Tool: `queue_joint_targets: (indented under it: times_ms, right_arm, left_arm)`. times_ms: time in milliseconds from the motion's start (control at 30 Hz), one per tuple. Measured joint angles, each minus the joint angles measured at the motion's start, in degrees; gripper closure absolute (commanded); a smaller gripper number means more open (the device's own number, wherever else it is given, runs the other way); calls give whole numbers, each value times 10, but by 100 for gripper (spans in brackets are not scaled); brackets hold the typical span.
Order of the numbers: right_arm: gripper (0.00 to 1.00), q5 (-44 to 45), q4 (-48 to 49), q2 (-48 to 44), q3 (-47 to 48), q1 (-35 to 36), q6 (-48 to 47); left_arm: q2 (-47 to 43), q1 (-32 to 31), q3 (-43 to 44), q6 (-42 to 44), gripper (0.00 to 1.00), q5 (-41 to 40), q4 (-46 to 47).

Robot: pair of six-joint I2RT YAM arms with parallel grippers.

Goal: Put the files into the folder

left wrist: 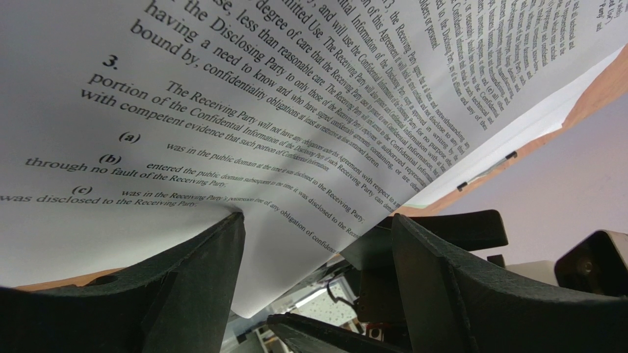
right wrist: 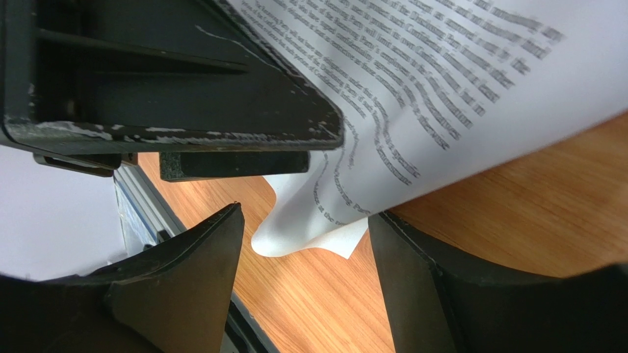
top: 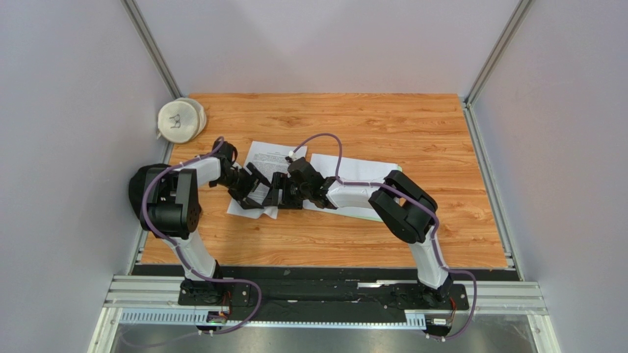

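Wooden table (top: 442,147) between grey walls: the files (top: 269,156) lie mid-table, and one sheet's near edge curls up where both grippers meet. The left gripper (top: 255,194) stands wide apart, with the sheet resting on one finger (left wrist: 184,287). The right gripper (top: 283,192) is also apart, the sheet's corner loose between its fingers.

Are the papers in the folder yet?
Not all. One sheet seems already on the green folder. The left pincer and right pincer are open around the lifted edge of another sheet, not gripping. That sheet still has to go onto the folder.
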Motion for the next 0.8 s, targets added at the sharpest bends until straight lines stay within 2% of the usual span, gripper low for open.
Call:
queue_joint_targets:
  times_ms: [167,300,467,800]
  right_arm:
    - [18,-11,-9,13,25,-3,-50]
    - [16,-22,-4,12,25,-7,-78]
    - [14,-46,31,-4,-13,-27,-81]
    - [15,-84,19,7,5,-56,-106]
  left_arm:
    - [-6,0,-2,-1,18,0,-1]
    - [-9,0,-2,0,18,0,-1]
    - [-9,0,-2,0,18,0,-1]
    - [-9,0,-1,3,18,-4,-5]
